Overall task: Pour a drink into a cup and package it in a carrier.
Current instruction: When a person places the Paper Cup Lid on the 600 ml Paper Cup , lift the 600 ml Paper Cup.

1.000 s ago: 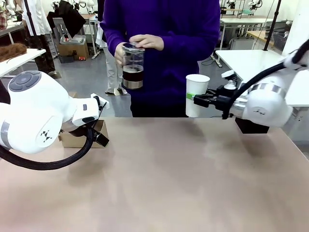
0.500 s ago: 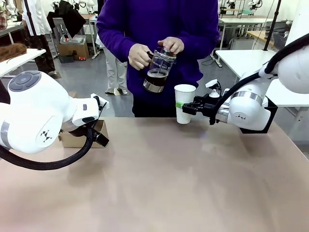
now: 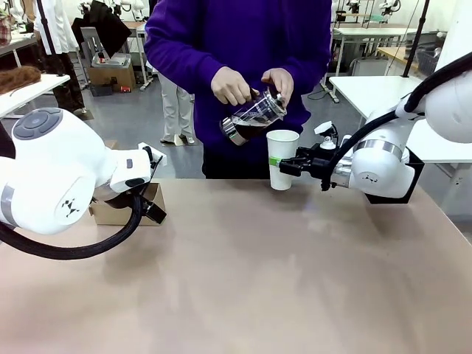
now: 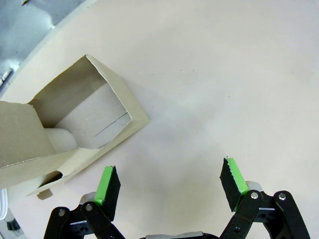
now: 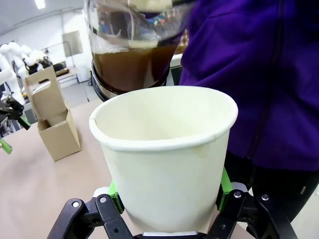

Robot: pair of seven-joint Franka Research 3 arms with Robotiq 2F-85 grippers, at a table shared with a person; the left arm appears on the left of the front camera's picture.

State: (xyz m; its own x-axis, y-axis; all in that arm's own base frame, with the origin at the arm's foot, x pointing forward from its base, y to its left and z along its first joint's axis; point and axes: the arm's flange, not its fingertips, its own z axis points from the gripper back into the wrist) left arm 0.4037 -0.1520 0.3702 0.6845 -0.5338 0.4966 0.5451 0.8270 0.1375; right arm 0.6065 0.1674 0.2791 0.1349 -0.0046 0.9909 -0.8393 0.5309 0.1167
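A person in a purple top holds a clear glass jug [image 3: 252, 118] with both hands, tilted with its mouth just above the cup [image 3: 282, 158]. The dark brown drink [image 5: 130, 65] sits inside the jug; I see no stream falling. The white paper cup [image 5: 164, 159] is open-topped and looks empty inside. My right gripper [image 3: 285, 164] is shut on its side, holding it upright just over the table's far edge. The brown cardboard carrier [image 4: 75, 124] lies at the far left. My left gripper [image 4: 172, 181] hovers open beside it over bare table, holding nothing.
A black box [image 3: 391, 193] stands at the far right behind my right arm. My left arm's large white joint [image 3: 51, 173] fills the left side in front of the carrier [image 3: 118, 212]. The tan table [image 3: 258, 280] lies bare across the middle and front.
The right gripper carried the cup left and down toward the table, then stopped. The person moved the jug over and tilted it above the cup. The left arm has not moved.
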